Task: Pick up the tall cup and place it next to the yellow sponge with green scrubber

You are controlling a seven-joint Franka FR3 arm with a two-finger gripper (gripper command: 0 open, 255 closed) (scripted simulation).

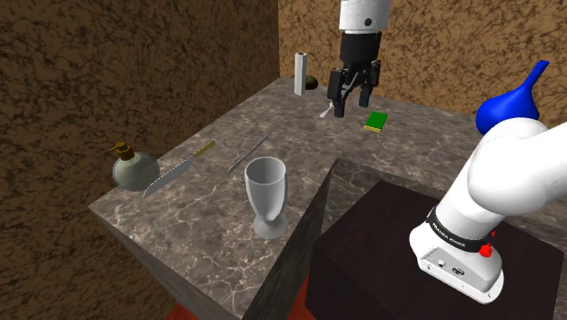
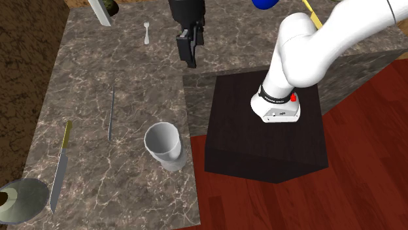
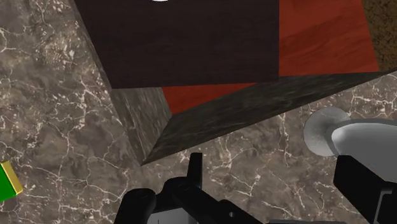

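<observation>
Marble bench (image 1: 209, 218) wraps around the dark stand (image 1: 400, 245), and there's a bare strip running along that inner edge. The tall grey cup (image 1: 264, 195) stands upright right by the edge, well apart from the sponge (image 1: 375, 121). The hand (image 1: 353, 107) hovers near the sponge, fingers apart, gripping nothing.

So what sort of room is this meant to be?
Probably a kitchen, though it's only a rendered scene: a marbled counter holds a knife, a cup and a sponge.
</observation>
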